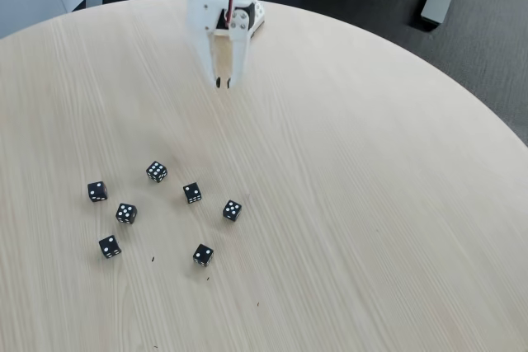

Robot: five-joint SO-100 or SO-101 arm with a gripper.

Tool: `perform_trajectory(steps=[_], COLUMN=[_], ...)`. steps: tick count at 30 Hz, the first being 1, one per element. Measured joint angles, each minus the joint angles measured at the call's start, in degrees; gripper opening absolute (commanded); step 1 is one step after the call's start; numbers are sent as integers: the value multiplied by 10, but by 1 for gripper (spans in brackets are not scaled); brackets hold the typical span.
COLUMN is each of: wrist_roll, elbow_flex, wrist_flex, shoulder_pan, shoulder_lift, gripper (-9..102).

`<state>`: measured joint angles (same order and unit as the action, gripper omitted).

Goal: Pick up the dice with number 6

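Several small black dice with white pips lie on the round wooden table [371, 204], left of centre. The dice with number 6 [156, 171] is the farthest back of the cluster, its top face crowded with pips. My white gripper [223, 83] hangs above the table at the back, well behind and to the right of that die. Its fingertips nearly touch, with nothing between them.
Other black dice sit around it: one at the far left [97, 191], one [125, 213], one [192, 193], one [232, 210], one [109, 246] and one [203, 255]. The table's right half is bare wood. Dark floor lies beyond the table's edge.
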<state>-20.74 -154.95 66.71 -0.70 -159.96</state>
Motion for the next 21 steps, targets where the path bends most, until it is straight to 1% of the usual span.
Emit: perform_trajectory(steps=[7,12,17,21], wrist_roll=[-84,-140,-192,-196], elbow_flex=[247,383,475,507], wrist_flex=[-1,-1,-2,-1], shoulder_pan=[-7,-12,-62,-114], shoulder_lift=[309,508,635,682], gripper=[15,16,18,19])
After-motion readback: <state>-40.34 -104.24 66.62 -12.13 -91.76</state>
